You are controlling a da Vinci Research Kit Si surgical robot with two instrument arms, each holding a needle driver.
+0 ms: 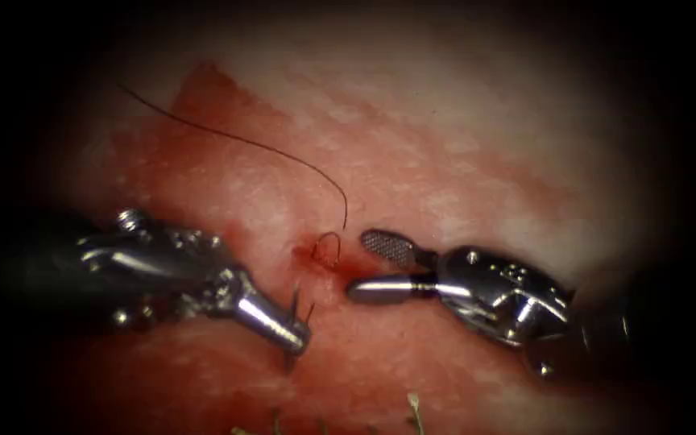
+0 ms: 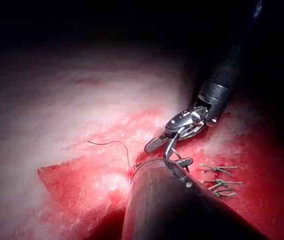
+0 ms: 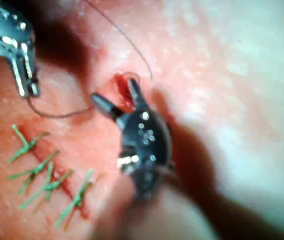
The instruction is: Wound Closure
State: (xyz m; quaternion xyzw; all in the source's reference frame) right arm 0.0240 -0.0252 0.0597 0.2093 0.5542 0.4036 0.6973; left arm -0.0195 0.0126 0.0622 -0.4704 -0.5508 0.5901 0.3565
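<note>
the left tool (image 1: 296, 326) lies left of the cut (image 1: 324, 256), its jaws clamped on the needle (image 1: 298, 304), gripped low along its curve with two thin ends rising above the tip; whether the needle enters the tissue (image 1: 445, 145) cannot be told. the right tool (image 1: 368, 262) sits just right of the cut, jaws parted and holding nothing. the dark thread (image 1: 243, 141) loops at the cut and trails up and left. green stitches (image 3: 47, 177) lie nearby.
</note>
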